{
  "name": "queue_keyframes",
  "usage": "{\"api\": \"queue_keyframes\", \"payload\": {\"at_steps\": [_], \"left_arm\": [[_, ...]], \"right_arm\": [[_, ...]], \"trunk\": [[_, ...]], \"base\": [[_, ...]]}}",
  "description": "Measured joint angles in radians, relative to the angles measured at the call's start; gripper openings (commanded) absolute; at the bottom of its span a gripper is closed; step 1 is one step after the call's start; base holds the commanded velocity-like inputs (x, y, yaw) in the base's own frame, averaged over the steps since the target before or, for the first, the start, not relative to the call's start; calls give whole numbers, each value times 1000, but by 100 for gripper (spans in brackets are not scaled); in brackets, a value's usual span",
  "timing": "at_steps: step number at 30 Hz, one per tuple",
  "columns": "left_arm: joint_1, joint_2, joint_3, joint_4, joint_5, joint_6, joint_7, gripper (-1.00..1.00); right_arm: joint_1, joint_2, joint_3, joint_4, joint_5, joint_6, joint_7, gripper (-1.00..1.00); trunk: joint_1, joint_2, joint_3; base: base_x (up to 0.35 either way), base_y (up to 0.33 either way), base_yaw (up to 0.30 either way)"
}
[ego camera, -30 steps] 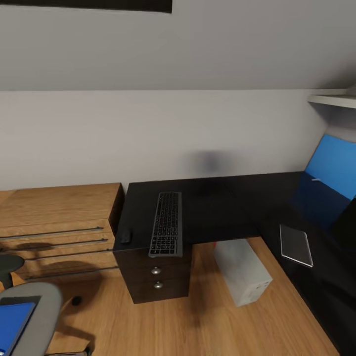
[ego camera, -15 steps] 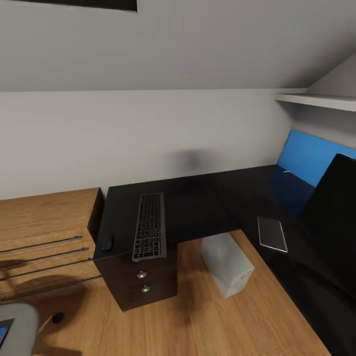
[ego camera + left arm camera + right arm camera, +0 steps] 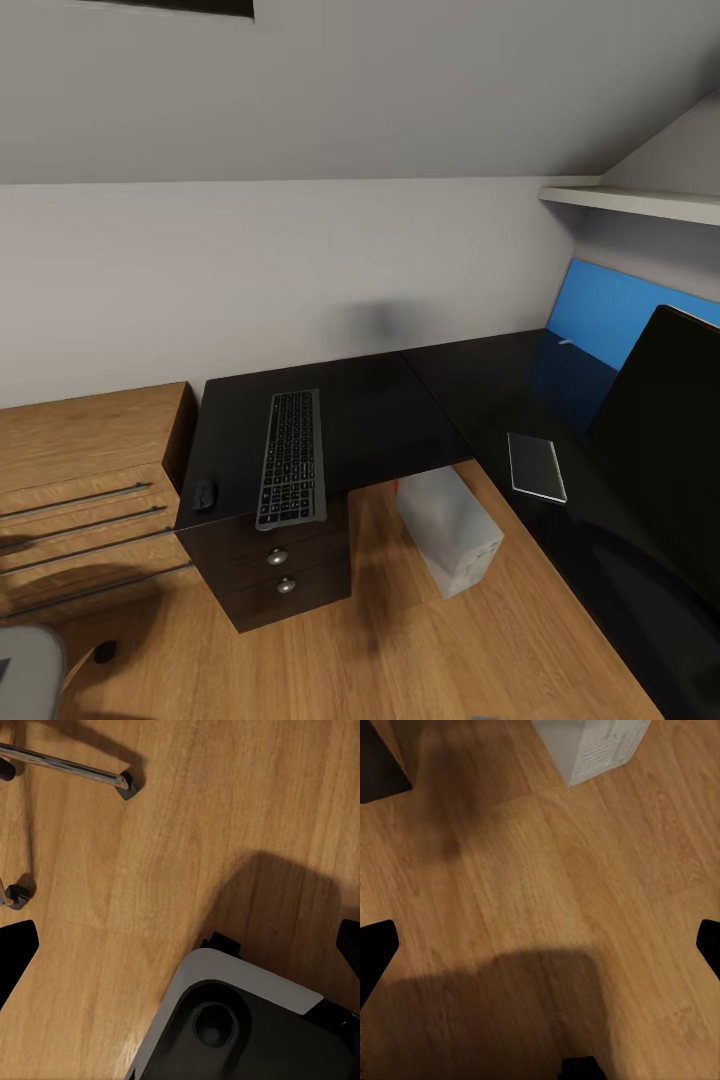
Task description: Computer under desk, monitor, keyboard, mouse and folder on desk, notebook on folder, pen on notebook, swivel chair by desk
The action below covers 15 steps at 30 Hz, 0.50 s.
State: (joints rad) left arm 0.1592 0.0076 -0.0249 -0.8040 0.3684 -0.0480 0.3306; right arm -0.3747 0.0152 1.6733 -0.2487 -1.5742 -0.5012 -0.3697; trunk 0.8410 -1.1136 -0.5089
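The head camera has swung to the right over the last second: the swivel chair (image 3: 25, 668) has slid almost out at the lower left corner, its blue folder no longer on show, while the monitor (image 3: 668, 420) has come into sight at the right. That is the view turning, not the things moving. It suggests the robot is surveying the counter (image 3: 400, 410) before any pick, so the task looks barely begun.

Both arms hang low over the wooden floor (image 3: 540, 892), well apart from everything on the counter. The left pincer (image 3: 180, 945) shows its fingers (image 3: 16, 949) spread wide with nothing between them; below it lie the robot's own base and two castors of the chair's chrome legs (image 3: 75, 771). The right pincer (image 3: 540, 945) is likewise spread and empty, with a corner of the computer (image 3: 592, 746) ahead of it on the floor.

In the head view the computer (image 3: 450, 530) stands under the counter edge. The keyboard (image 3: 292, 458) and mouse (image 3: 204, 493) lie on the short wing above the drawers (image 3: 280, 570), far from the monitor on the long wing. The notebook (image 3: 536, 466) lies near the monitor.

A thin pale streak by the blue back panel (image 3: 600, 315) may be the pen; it is too small to tell. The monitor's base is cut off.
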Motion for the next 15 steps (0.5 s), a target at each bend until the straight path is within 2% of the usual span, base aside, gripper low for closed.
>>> {"api": "queue_keyframes", "payload": {"at_steps": [8,15], "left_arm": [[0,1,0,0,0,-1,0,100],[0,1,0,0,0,-1,0,100]], "right_arm": [[-19,16,-5,16,8,-2,0,100],[-156,15,-9,60,7,4,0,100]], "trunk": [[0,0,0],[0,0,0]], "base": [[0,0,-1],[0,0,0]]}}
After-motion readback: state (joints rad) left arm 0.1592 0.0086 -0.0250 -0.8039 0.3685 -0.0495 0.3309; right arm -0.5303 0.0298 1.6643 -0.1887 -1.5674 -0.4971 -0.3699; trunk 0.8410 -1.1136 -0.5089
